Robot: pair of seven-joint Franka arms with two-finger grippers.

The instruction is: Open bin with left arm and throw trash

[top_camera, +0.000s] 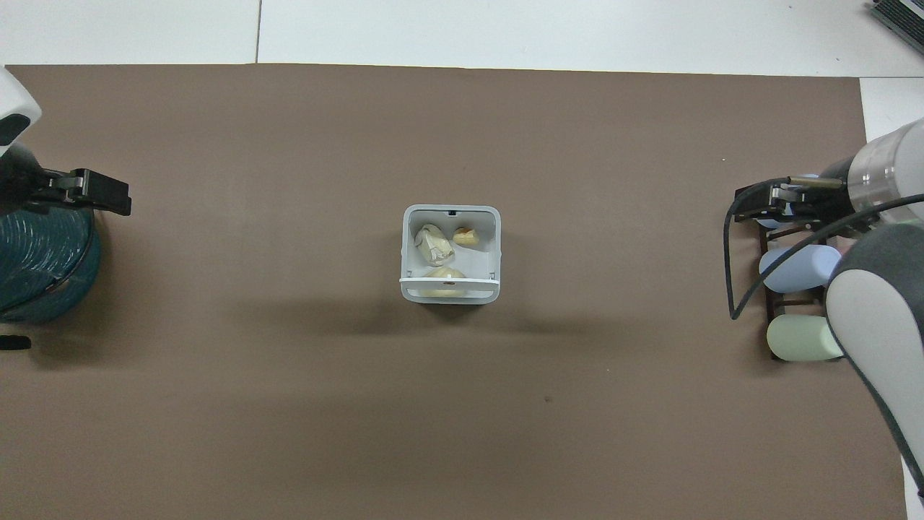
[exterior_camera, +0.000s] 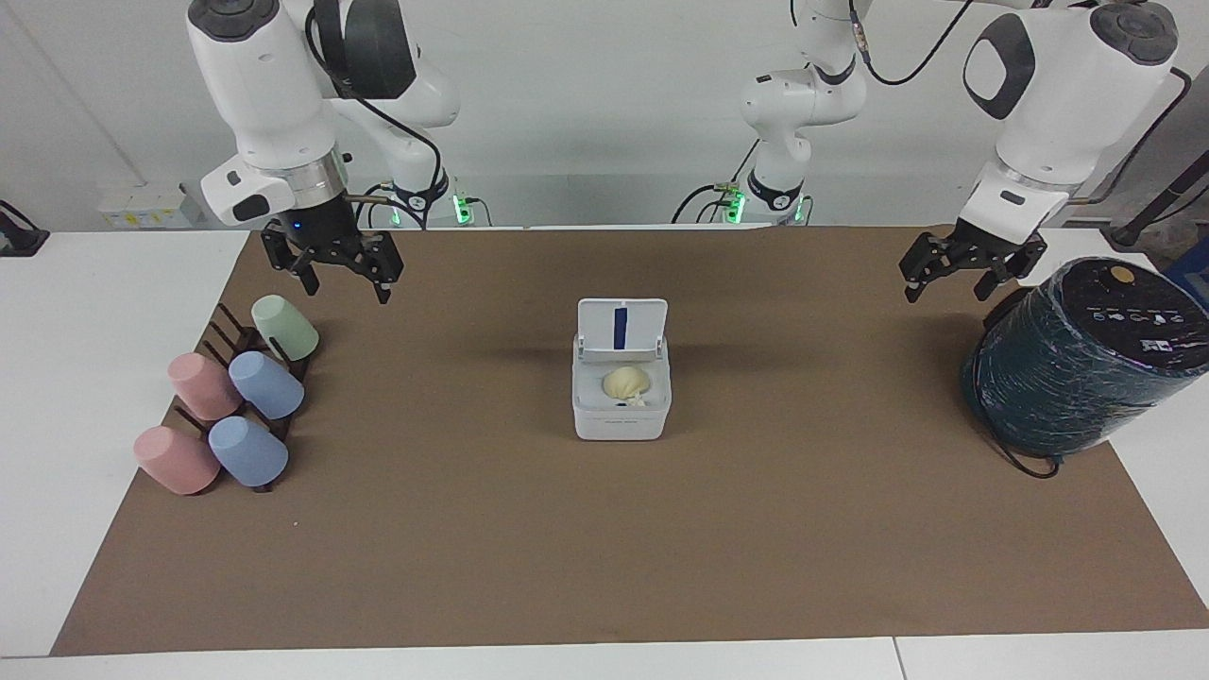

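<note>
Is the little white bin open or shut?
Open: the bin's lid stands up, and the trash shows inside.

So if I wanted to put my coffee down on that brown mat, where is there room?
Two wide bare stretches flank the open bin: one between it and the rack of pastel cups, one between it and the dark teal cylinder. The mat's strip farthest from the robots is bare too. It is crowded at both ends, where the right end effector and left end effector hang.
</note>
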